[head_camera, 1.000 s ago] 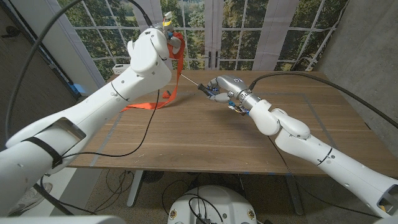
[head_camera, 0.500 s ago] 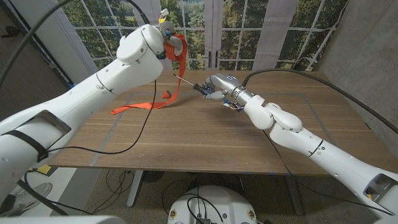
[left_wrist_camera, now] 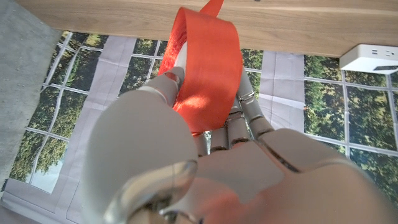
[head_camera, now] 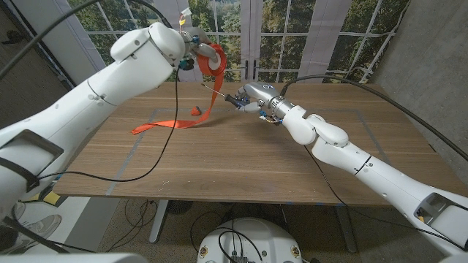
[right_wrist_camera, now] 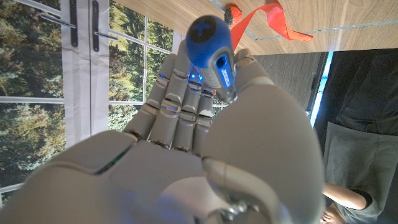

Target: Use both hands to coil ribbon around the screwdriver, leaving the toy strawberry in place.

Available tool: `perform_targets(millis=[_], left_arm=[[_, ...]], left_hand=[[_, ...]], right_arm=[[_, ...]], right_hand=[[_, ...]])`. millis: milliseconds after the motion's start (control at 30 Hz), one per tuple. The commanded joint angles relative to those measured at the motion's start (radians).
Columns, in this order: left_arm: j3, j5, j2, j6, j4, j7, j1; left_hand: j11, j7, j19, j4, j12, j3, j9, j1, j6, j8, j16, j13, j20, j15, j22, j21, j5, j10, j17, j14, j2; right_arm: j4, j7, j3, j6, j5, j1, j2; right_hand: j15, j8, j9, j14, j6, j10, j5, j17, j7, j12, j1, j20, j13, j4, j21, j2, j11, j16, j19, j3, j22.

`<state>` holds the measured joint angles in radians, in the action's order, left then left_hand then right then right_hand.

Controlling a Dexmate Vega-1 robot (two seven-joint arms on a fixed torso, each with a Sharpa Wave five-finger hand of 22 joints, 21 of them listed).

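Left hand [head_camera: 196, 52] is gripping the ribbon [head_camera: 206, 80] up high, its tail trailing onto the table [head_camera: 241, 157]. Right hand [head_camera: 254, 97] is clutching the screwdriver [head_camera: 224, 96] above the table. Strawberry [head_camera: 195, 110] is sitting under the ribbon, so a swinging tail could be nudging it.

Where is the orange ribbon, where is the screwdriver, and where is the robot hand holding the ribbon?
ribbon [head_camera: 208, 104], head view, on the strip hanging down to the table.
screwdriver [right_wrist_camera: 212, 38], right wrist view, on the blue handle.
left robot hand [left_wrist_camera: 186, 149], left wrist view, on the back of the hand gripping the ribbon.
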<state>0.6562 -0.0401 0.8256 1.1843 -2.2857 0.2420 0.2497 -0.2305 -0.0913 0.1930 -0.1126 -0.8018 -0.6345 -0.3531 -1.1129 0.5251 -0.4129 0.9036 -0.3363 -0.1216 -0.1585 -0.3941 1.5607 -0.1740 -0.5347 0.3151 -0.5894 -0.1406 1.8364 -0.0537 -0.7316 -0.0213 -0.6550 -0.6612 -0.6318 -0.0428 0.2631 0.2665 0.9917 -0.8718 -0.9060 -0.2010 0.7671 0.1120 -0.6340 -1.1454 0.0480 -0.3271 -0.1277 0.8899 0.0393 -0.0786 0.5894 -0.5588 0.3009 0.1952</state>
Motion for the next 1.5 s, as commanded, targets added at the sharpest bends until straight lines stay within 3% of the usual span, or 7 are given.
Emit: perform_targets(millis=[33, 433, 667, 800, 933, 1167, 1500], left_arm=[[-0.071, 0.219, 0.069, -0.055, -0.031, -0.054, 0.020], [-0.086, 0.297, 0.136, -0.053, -0.092, -0.142, 0.046], [-0.159, 0.355, 0.174, -0.085, -0.137, -0.196, 0.122], [-0.154, 0.367, 0.193, -0.074, -0.157, -0.217, 0.132], [-0.175, 0.396, 0.198, -0.098, -0.156, -0.234, 0.167], [-0.155, 0.422, 0.210, -0.124, -0.145, -0.230, 0.181], [-0.193, 0.477, 0.207, -0.166, -0.130, -0.276, 0.270]], left_hand=[[0.282, 0.004, 0.003, -0.005, -0.176, -0.002, -0.125, -0.059, 0.321, 0.003, 0.025, -0.180, -0.007, 0.263, 0.001, 0.008, -0.008, -0.295, 0.282, -0.227, -0.056], [0.282, 0.001, 0.012, -0.011, -0.177, 0.001, -0.128, -0.065, 0.323, 0.009, 0.025, -0.184, -0.008, 0.265, 0.003, 0.011, -0.010, -0.300, 0.276, -0.232, -0.055], [0.279, -0.002, 0.019, -0.014, -0.177, 0.003, -0.128, -0.067, 0.328, 0.012, 0.028, -0.183, -0.004, 0.265, 0.003, 0.012, -0.012, -0.308, 0.275, -0.239, -0.054], [0.279, -0.004, 0.024, -0.016, -0.177, 0.004, -0.127, -0.069, 0.331, 0.014, 0.030, -0.185, -0.004, 0.266, 0.004, 0.013, -0.013, -0.309, 0.274, -0.241, -0.054], [0.278, -0.005, 0.024, -0.018, -0.176, 0.005, -0.126, -0.071, 0.333, 0.017, 0.031, -0.182, -0.004, 0.267, 0.004, 0.012, -0.014, -0.315, 0.274, -0.240, -0.054], [0.281, -0.007, 0.025, -0.018, -0.175, 0.008, -0.126, -0.072, 0.335, 0.021, 0.031, -0.185, -0.003, 0.269, 0.005, 0.012, -0.016, -0.316, 0.273, -0.241, -0.055], [0.282, -0.008, 0.031, -0.020, -0.173, 0.009, -0.129, -0.075, 0.336, 0.027, 0.031, -0.186, -0.005, 0.272, 0.006, 0.012, -0.017, -0.317, 0.270, -0.244, -0.055]], right_arm=[[-0.053, 0.006, -0.019, -0.010, 0.004, 0.045, 0.027], [-0.093, -0.026, -0.018, -0.065, -0.001, 0.073, 0.046], [-0.099, -0.074, -0.009, -0.117, -0.010, 0.071, 0.050], [-0.091, -0.104, -0.002, -0.136, -0.009, 0.064, 0.049], [-0.087, -0.147, 0.006, -0.157, -0.012, 0.054, 0.052], [-0.072, -0.204, 0.017, -0.196, -0.020, 0.037, 0.050], [-0.068, -0.285, 0.052, -0.191, 0.027, 0.015, 0.056]], right_hand=[[-0.173, 0.000, 0.003, 0.123, -0.146, -0.099, -0.008, 0.002, -0.139, -0.007, -0.120, 0.019, -0.140, 0.008, 0.009, 0.126, 0.093, -0.002, 0.005, 0.013, 0.000], [-0.172, -0.001, 0.005, 0.125, -0.147, -0.102, -0.008, 0.005, -0.140, -0.003, -0.119, 0.019, -0.138, 0.007, 0.018, 0.125, 0.093, -0.005, 0.010, 0.012, -0.001], [-0.174, -0.001, 0.005, 0.127, -0.148, -0.103, -0.009, 0.006, -0.138, -0.003, -0.121, 0.019, -0.141, 0.006, 0.024, 0.125, 0.093, -0.007, 0.009, 0.012, -0.002], [-0.173, -0.001, 0.005, 0.128, -0.150, -0.105, -0.009, 0.007, -0.137, -0.002, -0.121, 0.019, -0.141, 0.006, 0.028, 0.125, 0.092, -0.008, 0.010, 0.012, -0.002], [-0.174, -0.002, 0.005, 0.129, -0.150, -0.105, -0.009, 0.007, -0.137, -0.001, -0.121, 0.018, -0.141, 0.006, 0.031, 0.125, 0.093, -0.009, 0.009, 0.012, -0.002], [-0.174, -0.004, 0.005, 0.131, -0.147, -0.103, -0.008, 0.007, -0.139, 0.001, -0.120, 0.019, -0.142, 0.006, 0.036, 0.124, 0.094, -0.011, 0.010, 0.011, -0.003], [-0.173, -0.005, 0.006, 0.132, -0.148, -0.105, -0.009, 0.008, -0.140, 0.003, -0.119, 0.020, -0.143, 0.007, 0.044, 0.123, 0.094, -0.015, 0.013, 0.010, -0.004]])
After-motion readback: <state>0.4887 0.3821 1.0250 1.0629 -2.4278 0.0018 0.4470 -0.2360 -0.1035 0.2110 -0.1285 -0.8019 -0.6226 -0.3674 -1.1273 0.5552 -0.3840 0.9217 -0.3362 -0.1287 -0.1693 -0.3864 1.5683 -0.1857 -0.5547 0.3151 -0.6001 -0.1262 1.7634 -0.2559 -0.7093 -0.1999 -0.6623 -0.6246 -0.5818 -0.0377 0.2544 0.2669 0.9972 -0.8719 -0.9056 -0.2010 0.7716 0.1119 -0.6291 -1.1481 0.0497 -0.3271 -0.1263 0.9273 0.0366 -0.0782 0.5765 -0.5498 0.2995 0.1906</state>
